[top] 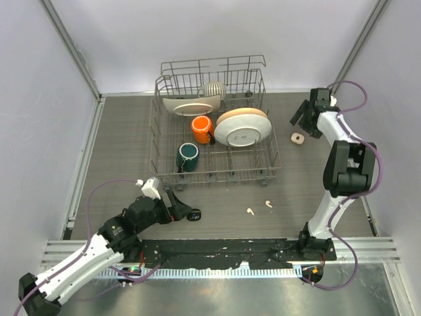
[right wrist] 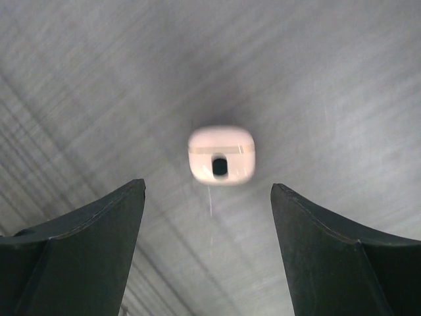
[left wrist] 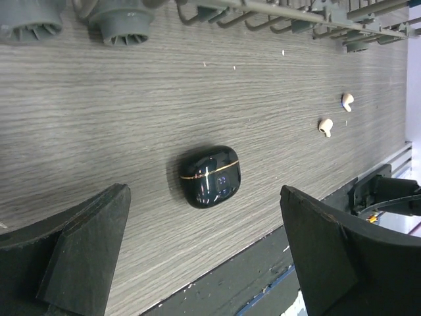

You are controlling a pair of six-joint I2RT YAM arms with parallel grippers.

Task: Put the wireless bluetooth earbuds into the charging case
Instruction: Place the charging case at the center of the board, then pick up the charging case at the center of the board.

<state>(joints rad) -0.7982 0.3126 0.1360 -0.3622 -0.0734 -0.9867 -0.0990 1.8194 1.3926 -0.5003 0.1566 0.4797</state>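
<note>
A closed glossy black charging case (top: pixel 193 214) with a gold line lies on the wood-grain table near the front edge. In the left wrist view it (left wrist: pixel 210 176) sits just ahead of my open, empty left gripper (left wrist: pixel 204 220), also seen from the top (top: pixel 179 210). Two cream-white earbuds (top: pixel 250 211) (top: pixel 268 204) lie to its right, apart from it, and show in the left wrist view (left wrist: pixel 325 125) (left wrist: pixel 347 100). A closed cream-white case (top: pixel 298 137) lies at the far right. My open right gripper (top: pixel 304 122) hovers over it (right wrist: pixel 222 155), fingers apart (right wrist: pixel 207 187). No black earbuds show.
A wire dish rack (top: pixel 164 172) stands mid-table, holding plates (top: pixel 242 127), an orange mug (top: pixel 202 128) and a green mug (top: pixel 188 157). A black strip (top: pixel 223 250) runs along the table's front edge. Grey walls close in left, back and right.
</note>
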